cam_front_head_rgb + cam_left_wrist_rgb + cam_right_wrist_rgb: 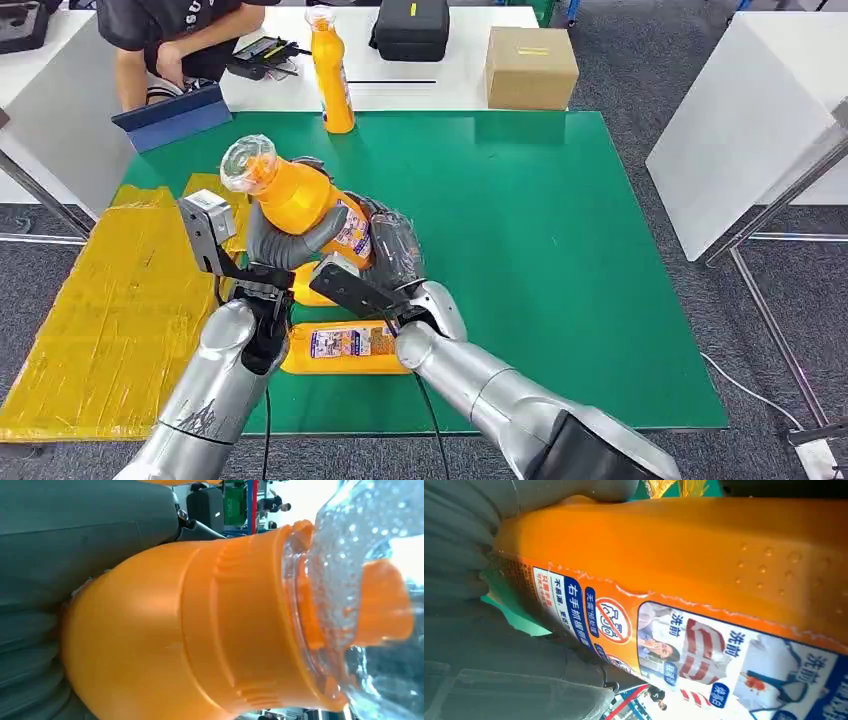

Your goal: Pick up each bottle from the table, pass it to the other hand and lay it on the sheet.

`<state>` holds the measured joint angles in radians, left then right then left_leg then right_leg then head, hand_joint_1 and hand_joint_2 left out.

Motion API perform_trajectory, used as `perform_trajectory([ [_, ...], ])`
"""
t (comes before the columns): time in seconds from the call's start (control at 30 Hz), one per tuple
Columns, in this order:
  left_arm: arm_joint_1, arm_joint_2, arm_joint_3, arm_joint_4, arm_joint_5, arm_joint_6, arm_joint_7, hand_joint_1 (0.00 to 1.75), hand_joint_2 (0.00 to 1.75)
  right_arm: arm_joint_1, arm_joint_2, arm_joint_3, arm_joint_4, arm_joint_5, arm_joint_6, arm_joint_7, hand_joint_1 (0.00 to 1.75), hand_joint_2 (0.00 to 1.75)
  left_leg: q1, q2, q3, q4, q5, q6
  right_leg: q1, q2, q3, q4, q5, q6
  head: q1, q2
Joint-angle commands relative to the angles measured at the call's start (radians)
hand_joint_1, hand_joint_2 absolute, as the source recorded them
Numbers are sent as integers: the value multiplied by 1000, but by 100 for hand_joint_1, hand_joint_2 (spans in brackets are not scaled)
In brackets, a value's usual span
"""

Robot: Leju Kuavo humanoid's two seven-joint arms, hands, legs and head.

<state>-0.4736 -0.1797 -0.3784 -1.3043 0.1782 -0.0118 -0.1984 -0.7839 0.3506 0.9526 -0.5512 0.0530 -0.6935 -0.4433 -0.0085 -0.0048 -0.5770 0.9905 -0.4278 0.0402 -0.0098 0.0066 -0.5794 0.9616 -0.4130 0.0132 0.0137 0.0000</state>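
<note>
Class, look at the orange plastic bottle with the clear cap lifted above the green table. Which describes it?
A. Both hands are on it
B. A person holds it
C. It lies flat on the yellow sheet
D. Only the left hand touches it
A: the orange plastic bottle sits tilted in the air between the left hand and the right hand, both wrapped around its body.

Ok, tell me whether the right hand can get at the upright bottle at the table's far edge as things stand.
Probably not: the right hand grips the held bottle together with the left hand, and the upright bottle stands far beyond them.
</note>
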Motion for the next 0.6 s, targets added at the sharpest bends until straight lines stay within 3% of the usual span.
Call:
perform_trajectory([
  [0.03,-63,-3,-23,56,9,-3,18,175,175,-31,-2,119,-17,26,8,-10,175,175,0,-1,1,1,-1,-2,0,-2,1,0,-1,-1,0,0],
  [0.3,-43,3,12,11,10,2,19,175,175,-24,-2,100,-18,39,-5,-1,175,175,1,0,2,1,-2,-3,1,-1,2,1,-2,-1,0,0],
  [0.33,-42,4,21,6,8,6,24,175,175,-13,-2,60,-25,71,-5,-8,159,175,1,0,1,1,-1,-2,1,-1,1,1,-1,-1,0,0],
  [0.37,-42,4,21,6,8,6,24,175,175,-13,-2,60,-25,71,-5,-8,159,175,1,0,0,0,0,-2,1,-1,1,0,0,-1,0,0],
  [0.4,-42,4,21,6,8,6,24,175,175,-13,-2,60,-25,71,-5,-8,56,175,1,-1,2,1,-1,-3,1,-1,2,1,-1,-1,0,0],
  [0.43,-40,7,28,4,8,7,24,175,175,2,-2,10,-38,119,-5,-20,0,175,1,-1,1,1,-1,-2,1,-1,1,0,-1,-1,0,0],
  [0.6,-39,15,51,-6,6,19,21,175,175,25,-2,-39,-60,128,-5,-39,0,175,1,-1,1,0,-1,-3,1,-1,2,0,-1,-1,-1,0],
])
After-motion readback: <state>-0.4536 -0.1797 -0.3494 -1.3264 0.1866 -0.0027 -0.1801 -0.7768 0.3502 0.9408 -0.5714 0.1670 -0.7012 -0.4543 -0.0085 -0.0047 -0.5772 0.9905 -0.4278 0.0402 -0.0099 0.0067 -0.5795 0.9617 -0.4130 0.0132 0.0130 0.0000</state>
